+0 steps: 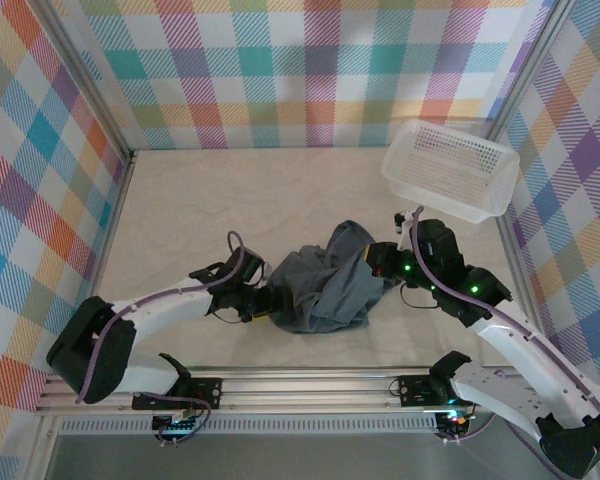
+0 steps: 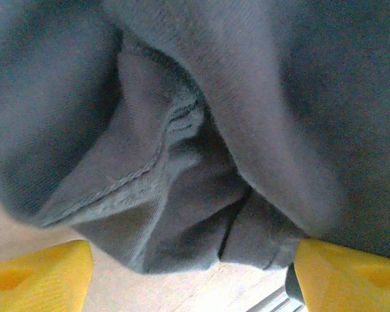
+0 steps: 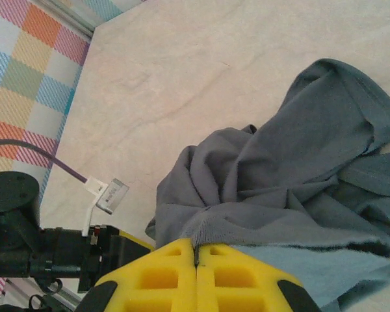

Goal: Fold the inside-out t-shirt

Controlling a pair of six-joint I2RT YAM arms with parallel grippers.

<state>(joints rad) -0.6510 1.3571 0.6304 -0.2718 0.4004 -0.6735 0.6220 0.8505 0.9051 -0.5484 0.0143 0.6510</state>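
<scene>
The inside-out t-shirt (image 1: 320, 285) is seen in the top view as a crumpled dark slate-grey heap on the pale table (image 1: 210, 200), a little right of centre and low in the frame, with one lobe of cloth raised at the heap's upper right. The left gripper (image 1: 263, 300) is set against the heap's left edge and the right gripper (image 1: 378, 262) against its right edge, so that the cloth is bracketed between the two arms. In the left wrist view the t-shirt (image 2: 214, 130) is shown as thick rolled folds, with a stitched hem running diagonally through the middle. There the left gripper (image 2: 194, 276) is held wide, its yellow fingers (image 2: 39, 276) being placed at the lower left and lower right corners of the frame, and a bulge of cloth is seen hanging in the gap between them. In the right wrist view the right gripper (image 3: 196, 260) is closed tight, its yellow fingers pressed together at the bottom centre. An edge of the t-shirt (image 3: 299, 175) is clamped at their tips, the rest of the cloth being spread toward the right of the frame. A white mesh basket (image 1: 450, 170) is placed at the upper right of the top view, well apart from the heap and near the plaid wall (image 1: 280, 70).
</scene>
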